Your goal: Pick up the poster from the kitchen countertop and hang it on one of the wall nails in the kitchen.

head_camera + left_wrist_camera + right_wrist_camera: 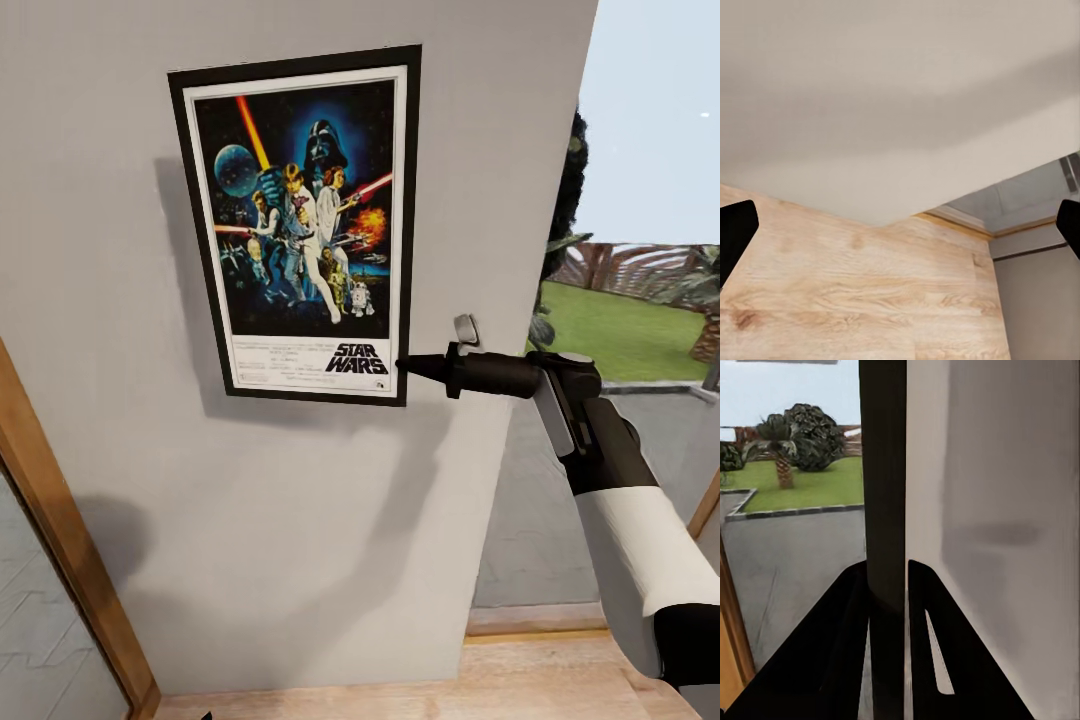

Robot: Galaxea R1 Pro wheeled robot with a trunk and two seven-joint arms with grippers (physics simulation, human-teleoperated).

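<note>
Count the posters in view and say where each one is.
1. The poster is held in front of the grey wall, its lower right corner pinched by the right gripper. None other shows.

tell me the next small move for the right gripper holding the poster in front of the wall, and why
Probably keep the right gripper closed and ease the poster on toward the wall. The poster is upright but still off the grey wall, with the fingers clamped on its lower right edge. No nail is visible behind it, so release only slightly and watch whether it hangs or slips.
</note>
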